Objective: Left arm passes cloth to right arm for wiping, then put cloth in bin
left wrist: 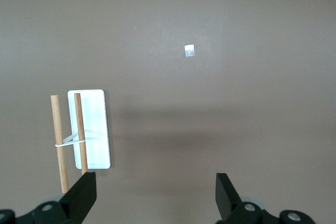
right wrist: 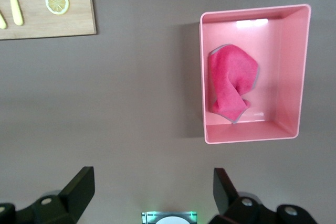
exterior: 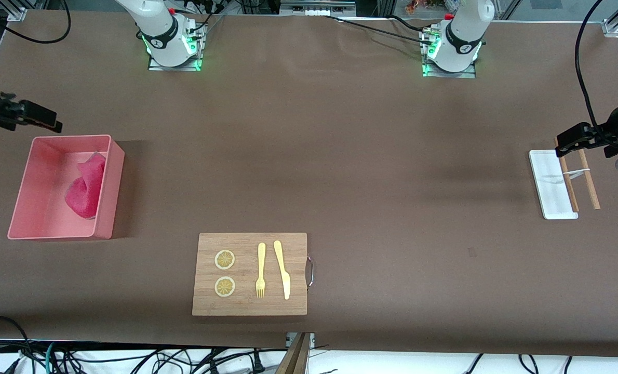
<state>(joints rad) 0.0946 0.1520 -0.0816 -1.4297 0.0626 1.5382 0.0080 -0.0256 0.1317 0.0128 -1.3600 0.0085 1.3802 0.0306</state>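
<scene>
the cloth (exterior: 86, 187) lies crumpled in the bin (exterior: 23, 208), at the right arm's end of the table (exterior: 340, 156). the right gripper (right wrist: 152, 187) is wide open and holds nothing, up beside the bin. the left gripper (left wrist: 156, 192) is also wide open and empty, over the table by a white tray (exterior: 548, 182) with two wooden sticks (exterior: 589, 182).

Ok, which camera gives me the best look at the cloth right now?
The right wrist view: it looks straight down on the cloth, crumpled inside the bin, with nothing covering it. The front view also shows the cloth in the bin, but from a slant and farther off. The left wrist view shows none of it.
</scene>
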